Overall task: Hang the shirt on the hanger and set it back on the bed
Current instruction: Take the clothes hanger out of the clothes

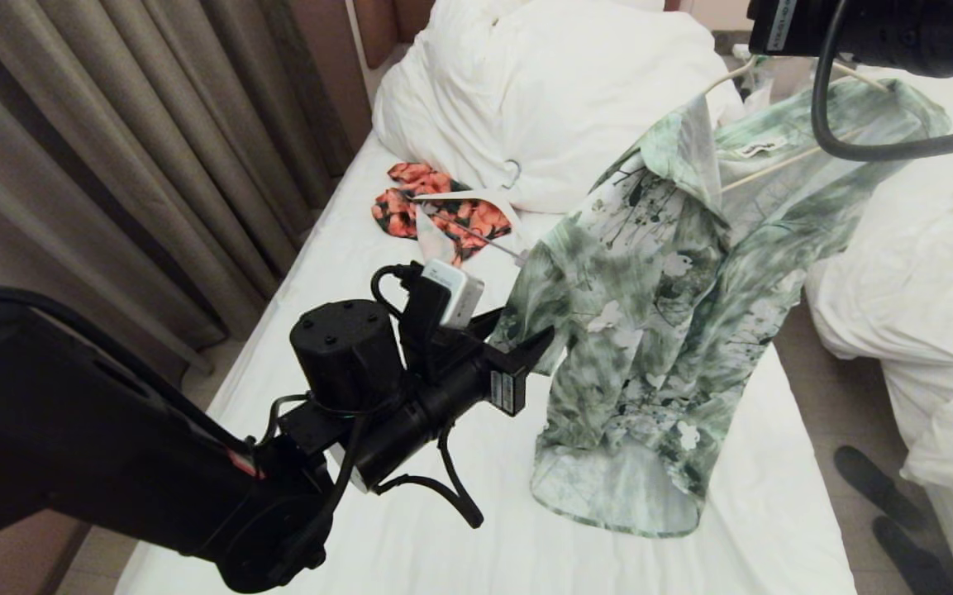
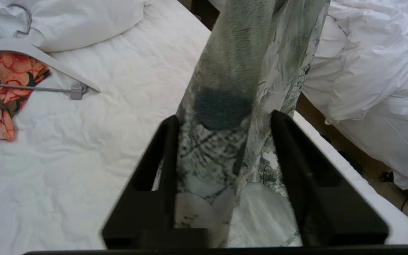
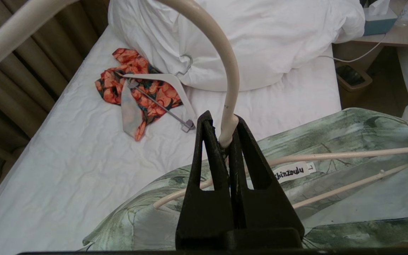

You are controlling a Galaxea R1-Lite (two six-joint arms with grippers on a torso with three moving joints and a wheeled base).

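Shirt (image 1: 666, 330) fabric, streaky green and white with white flowers, hangs in the air over the bed (image 1: 410, 529), draped on the cream wire hanger (image 1: 774, 165) that shows inside its collar. Its lower hem rests on the white sheet near the bed's right edge, and a white label sits inside the collar.

In the right wrist view the right hand (image 3: 221, 141) is pinched tight on the neck of the hanger, just below the curved hook, and holds it up above the bed; the hanger's shoulder wires run off under the collar. In the head view only that arm's dark body shows at the top right corner.

The left hand (image 1: 517, 339) reaches in from the lower left to the shirt's left side edge. In the left wrist view a hanging fold of the shirt passes between its two black fingers (image 2: 296, 159), which stand about half apart with cloth against their inner faces; whether they press the fabric cannot be told.

Farther up the bed, an orange-red floral garment (image 1: 435, 211) lies on the sheet with a thicker white hanger (image 1: 464, 198) on it, just beside the bunched white duvet (image 1: 542, 91). A second bed (image 1: 931, 273) with white bedding stands on the right, and brown curtains (image 1: 112, 149) hang on the left.
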